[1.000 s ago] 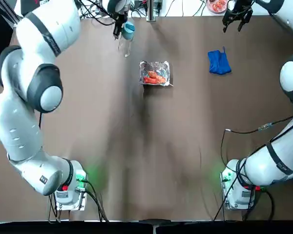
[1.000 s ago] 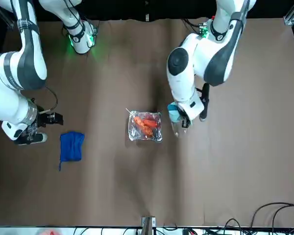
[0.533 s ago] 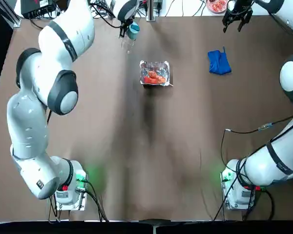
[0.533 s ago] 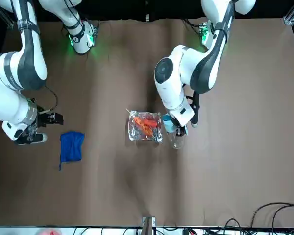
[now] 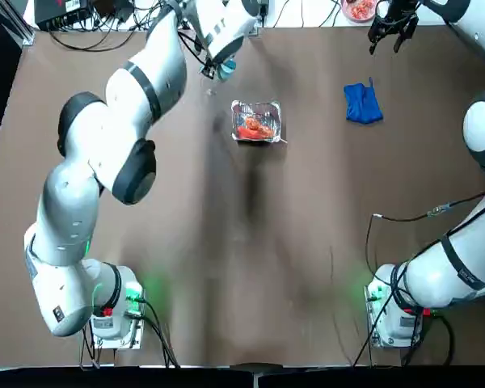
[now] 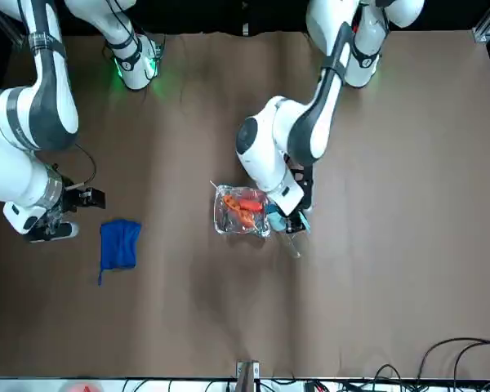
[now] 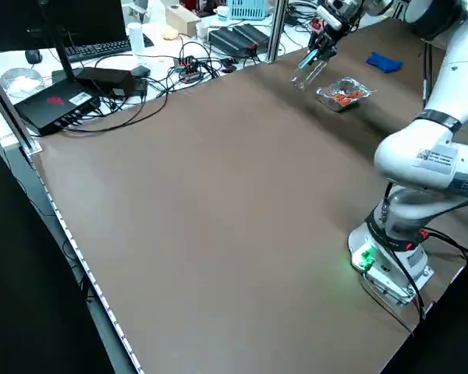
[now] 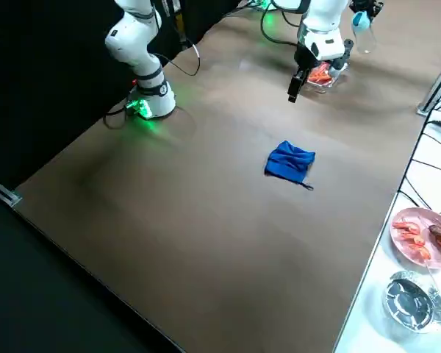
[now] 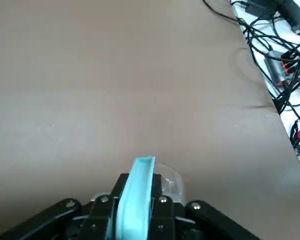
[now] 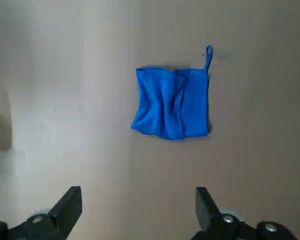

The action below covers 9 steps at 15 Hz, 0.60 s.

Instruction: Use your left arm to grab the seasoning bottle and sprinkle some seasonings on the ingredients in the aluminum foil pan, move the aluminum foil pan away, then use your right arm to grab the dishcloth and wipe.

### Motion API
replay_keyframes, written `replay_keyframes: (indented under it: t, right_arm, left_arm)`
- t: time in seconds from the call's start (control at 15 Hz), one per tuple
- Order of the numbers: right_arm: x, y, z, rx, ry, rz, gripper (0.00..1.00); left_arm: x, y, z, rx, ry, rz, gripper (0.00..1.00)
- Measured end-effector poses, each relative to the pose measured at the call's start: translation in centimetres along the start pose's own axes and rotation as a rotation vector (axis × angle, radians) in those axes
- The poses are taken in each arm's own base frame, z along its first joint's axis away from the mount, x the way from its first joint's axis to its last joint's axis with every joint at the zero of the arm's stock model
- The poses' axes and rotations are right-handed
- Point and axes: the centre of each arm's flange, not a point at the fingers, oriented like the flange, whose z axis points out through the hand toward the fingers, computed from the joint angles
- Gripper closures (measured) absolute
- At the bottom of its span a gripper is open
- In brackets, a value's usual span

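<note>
Left claw [image 9: 138, 205] gripping seasoning bottle [image 9: 171, 185], foil pan [image 5: 256, 122] beside, blue cloth [image 5: 363, 103] beyond.

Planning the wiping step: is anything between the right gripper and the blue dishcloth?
Nothing visible stands between them: the right gripper hangs with its jaws apart, and the dishcloth lies uncovered on bare tabletop.

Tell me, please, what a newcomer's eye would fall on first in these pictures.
Probably the bright blue dishcloth, lying alone on the brown table toward the robot's right. Next, the shiny foil pan with orange-red food, near the table's far edge between the arms. Close to its left, the left gripper holds the light-blue-capped bottle tilted above the table.
</note>
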Motion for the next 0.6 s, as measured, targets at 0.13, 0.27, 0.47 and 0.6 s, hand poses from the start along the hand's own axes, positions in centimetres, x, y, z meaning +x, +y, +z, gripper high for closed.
replay_keyframes:
  t: [0.13,0.27,0.47,0.6]
  right_arm:
    - [0.0,0.0,0.0,0.0,0.0,0.0,0.0]
    - [0.0,0.0,0.0,0.0,0.0,0.0,0.0]
    - [0.0,0.0,0.0,0.0,0.0,0.0,0.0]
    - [0.0,0.0,0.0,0.0,0.0,0.0,0.0]
  left_arm:
    - [-0.9,-0.5,-0.1,-0.016,0.025,0.007,0.78]
    - [-1.2,-0.6,0.0,-0.023,0.043,0.009,0.78]
    - [-2.1,-1.0,0.3,-0.044,0.086,0.017,0.78]
    - [-3.0,-1.5,0.1,-0.061,0.107,0.034,0.78]
